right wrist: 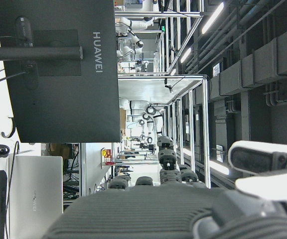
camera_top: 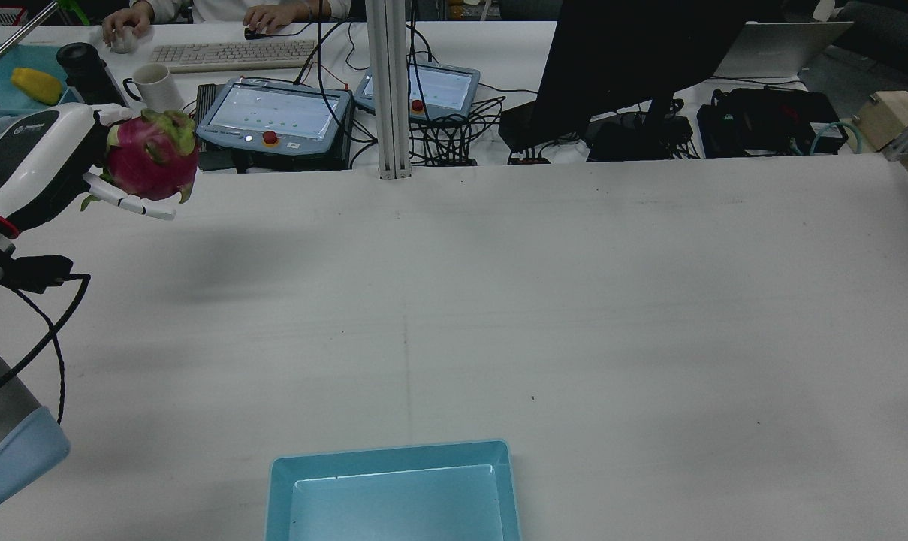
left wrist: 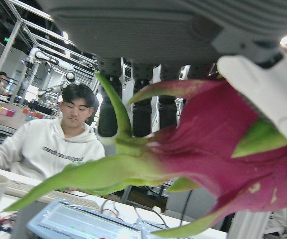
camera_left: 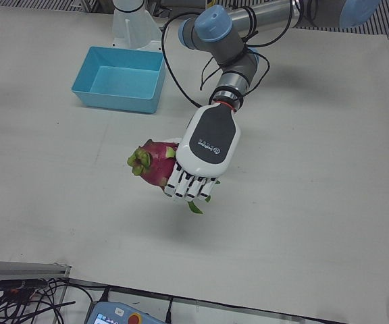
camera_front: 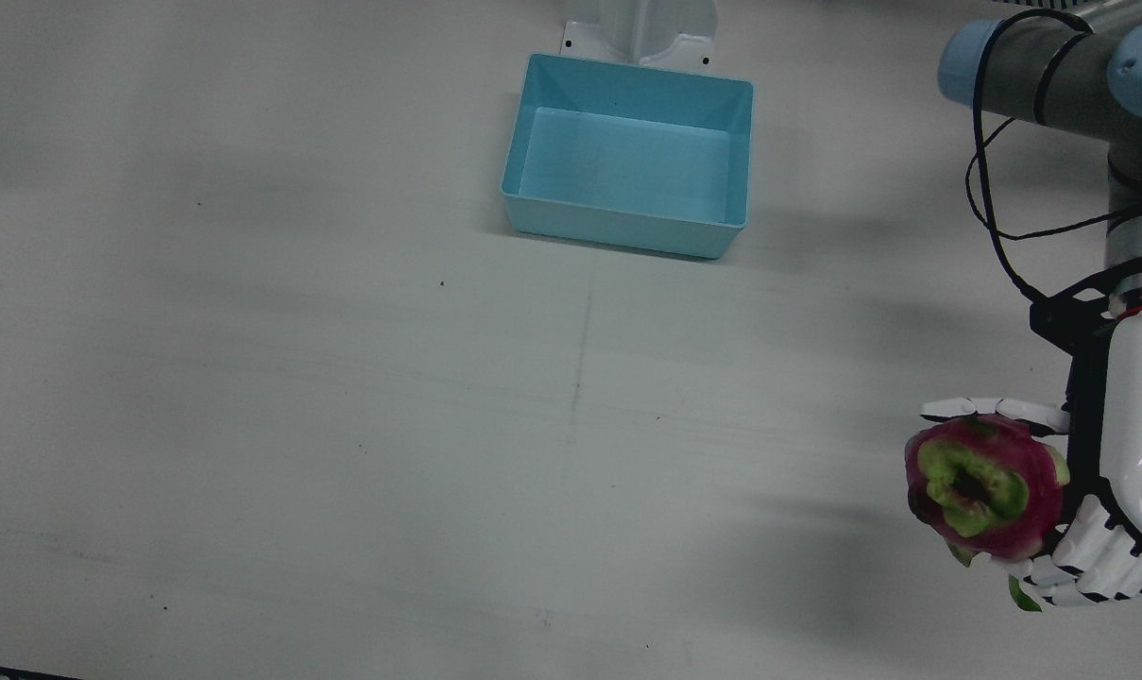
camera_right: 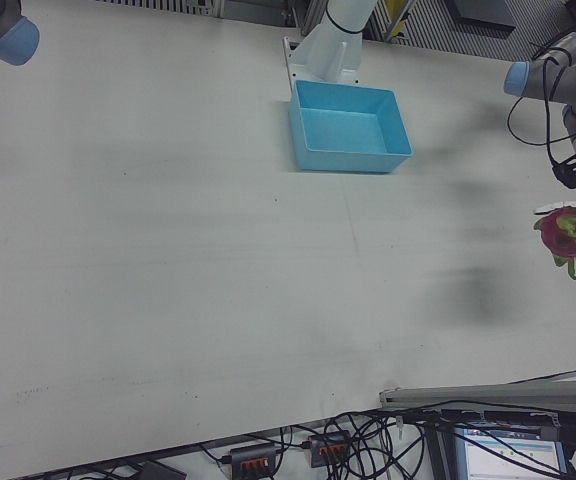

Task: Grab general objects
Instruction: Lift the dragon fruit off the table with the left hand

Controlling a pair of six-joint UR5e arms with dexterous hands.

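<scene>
A magenta dragon fruit [camera_front: 986,486] with green scales is held in my left hand [camera_front: 1114,491], lifted clear of the table; its shadow lies on the table below. It also shows in the rear view [camera_top: 152,156], the left-front view [camera_left: 152,161], the right-front view [camera_right: 571,230] and, filling the frame, the left hand view [left wrist: 218,159]. The left hand [camera_left: 204,152] has its fingers [camera_left: 188,189] curled around the fruit. My right hand [right wrist: 183,209] shows only in its own view, raised, facing a monitor, holding nothing, its fingers apart.
An empty light blue bin [camera_front: 629,154] stands at the robot's side of the table, near the pedestal [camera_front: 641,28]; it also shows in the rear view [camera_top: 393,492]. Beyond the table's far edge are monitors, teach pendants [camera_top: 277,113] and a seated person.
</scene>
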